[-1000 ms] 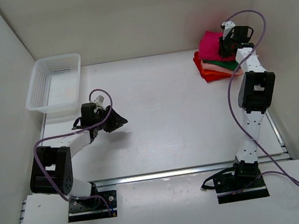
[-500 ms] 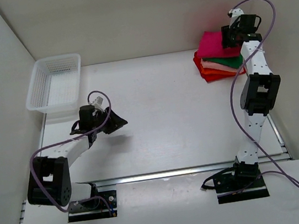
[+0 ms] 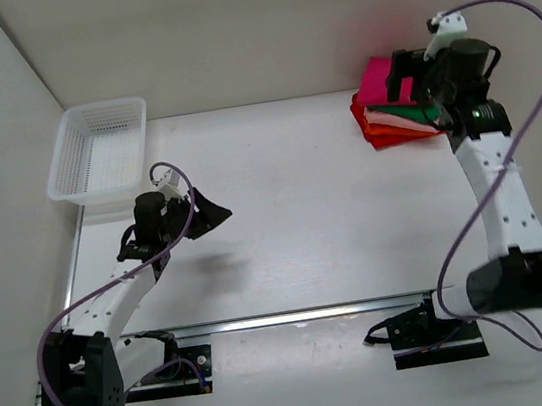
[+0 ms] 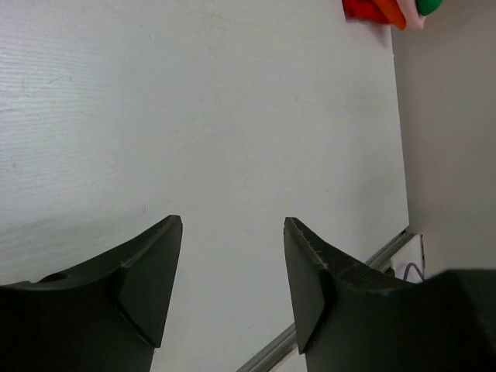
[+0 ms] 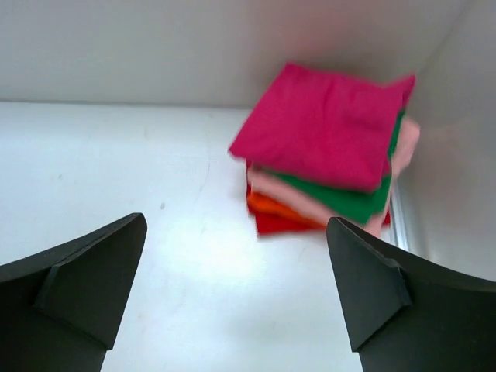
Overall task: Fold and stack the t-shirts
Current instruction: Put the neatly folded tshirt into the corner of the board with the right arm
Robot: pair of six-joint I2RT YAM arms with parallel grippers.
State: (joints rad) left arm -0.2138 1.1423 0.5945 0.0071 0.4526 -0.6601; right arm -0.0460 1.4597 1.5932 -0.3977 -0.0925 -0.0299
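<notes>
T-shirts [image 3: 391,105]: five, folded, in one stack at the desk's [image 3: 302,209] far right corner; magenta t-shirt [image 5: 322,124] on top, then green, light pink, orange, red.
Left gripper [image 4: 231,232]: fingers spread, holding nothing, over bare desk.
Right gripper [image 5: 236,225]: spread wide, holding nothing, facing the stack.
Basket [image 3: 102,151]: one, white mesh, far left.

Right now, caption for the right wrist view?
Open right gripper hovers short of a stack of folded shirts, magenta on top.

Bright, even light fills the white enclosure. Soft shadows lie on the desk [image 3: 289,190] beneath the left arm [image 3: 112,291]. The magenta-pink t-shirt [image 5: 322,124] is slightly blurred in the right wrist view and tints the back wall [image 3: 398,29] pink.
</notes>
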